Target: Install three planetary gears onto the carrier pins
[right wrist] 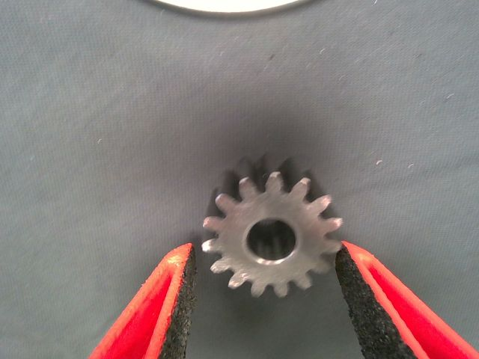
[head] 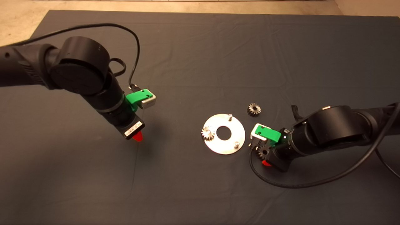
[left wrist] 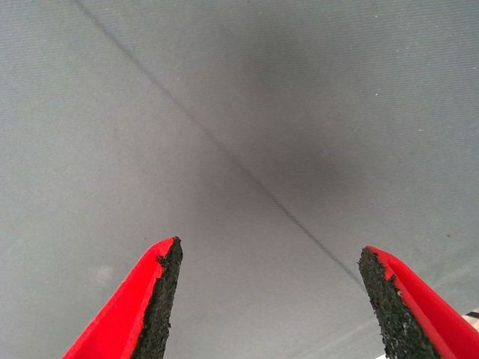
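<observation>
One gear (head: 207, 133) sits on the disc (head: 223, 144); right gripper (right wrist: 262, 299) straddles another.

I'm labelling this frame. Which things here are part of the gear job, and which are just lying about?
Part of the job:
- flat round silver metal disc with pegs
- small toothed metal gear on the disc
- loose gear on the mat
- gear between the right gripper fingers

Just lying about:
- dark mat
- idle left gripper

Left tool (left wrist: 269, 299) spread wide, right tool (right wrist: 262, 299) partly closed on a gear
</observation>
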### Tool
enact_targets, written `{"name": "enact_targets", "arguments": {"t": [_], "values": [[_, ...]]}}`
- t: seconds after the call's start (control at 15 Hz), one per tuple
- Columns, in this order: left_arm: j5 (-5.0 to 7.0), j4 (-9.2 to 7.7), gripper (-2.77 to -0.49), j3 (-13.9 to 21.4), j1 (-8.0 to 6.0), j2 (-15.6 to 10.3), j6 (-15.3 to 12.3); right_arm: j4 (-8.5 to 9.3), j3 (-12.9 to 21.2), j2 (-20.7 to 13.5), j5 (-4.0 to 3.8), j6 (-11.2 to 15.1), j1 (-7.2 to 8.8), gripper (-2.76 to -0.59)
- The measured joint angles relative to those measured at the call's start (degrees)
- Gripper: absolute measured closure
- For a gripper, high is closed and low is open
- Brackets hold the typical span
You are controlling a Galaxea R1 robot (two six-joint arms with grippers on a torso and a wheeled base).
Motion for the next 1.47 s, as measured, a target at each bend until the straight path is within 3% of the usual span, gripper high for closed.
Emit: {"name": "enact_targets", "arguments": {"t": [0.6,1.07,1.47], "values": [[0.0,0.0,-1.64,0.21,-0.35,0.0,-0.02,-2.04,-0.02,0.78,-0.3,0.0,-0.66,-1.17],[0.0,0.0,-1.64,0.22,-0.66,0.0,0.0,-2.48,0.17,0.83,-0.54,0.02,-0.96,-1.09],[0.01,-0.02,-1.64,0.22,-0.66,0.09,-0.02,-2.48,0.17,1.77,-1.3,0.02,-0.96,-1.01]]}}
